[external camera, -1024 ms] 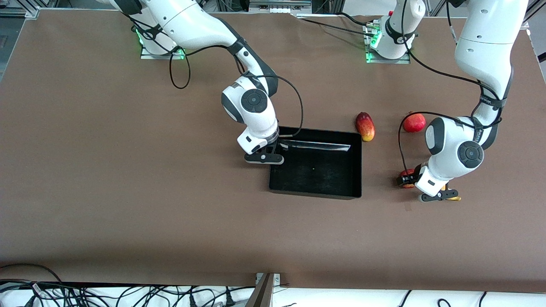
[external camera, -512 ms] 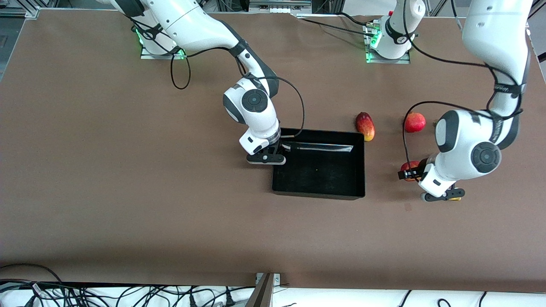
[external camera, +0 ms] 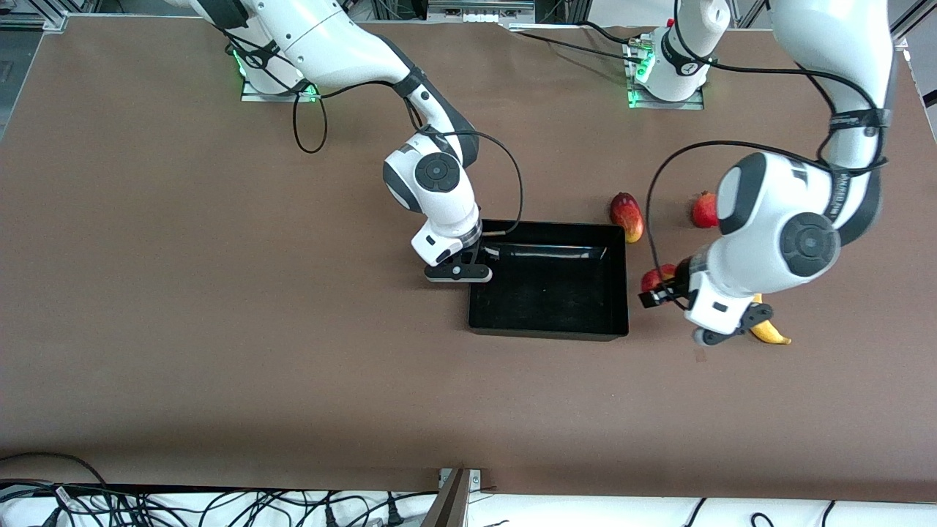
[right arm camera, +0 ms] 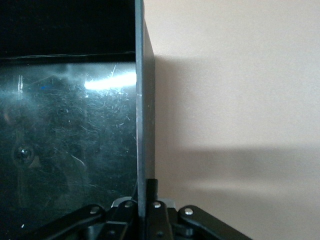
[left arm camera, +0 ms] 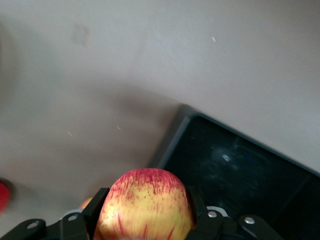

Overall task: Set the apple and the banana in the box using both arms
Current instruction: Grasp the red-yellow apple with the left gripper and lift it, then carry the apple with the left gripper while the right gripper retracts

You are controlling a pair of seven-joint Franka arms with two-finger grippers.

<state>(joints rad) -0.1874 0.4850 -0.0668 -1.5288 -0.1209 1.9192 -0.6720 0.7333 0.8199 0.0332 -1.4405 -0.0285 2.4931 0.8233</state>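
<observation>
The black box lies mid-table. My right gripper is shut on the box's wall at the end toward the right arm; in the right wrist view the wall runs straight between its jaws. My left gripper is shut on the red, yellow-streaked apple and holds it above the table, just beside the box's end toward the left arm. In the left wrist view the apple fills the gripper, with a box corner below. The yellow banana lies on the table, partly hidden by the left arm's hand.
A red-yellow mango lies by the box's corner farther from the front camera. A red pomegranate lies toward the left arm's end, partly hidden by the left arm. Both arm bases stand along the table's edge farthest from the camera.
My left gripper has risen with the apple and moved toward the box, uncovering more of the banana. The box has slid slightly toward the left arm's end in the right gripper's hold.
</observation>
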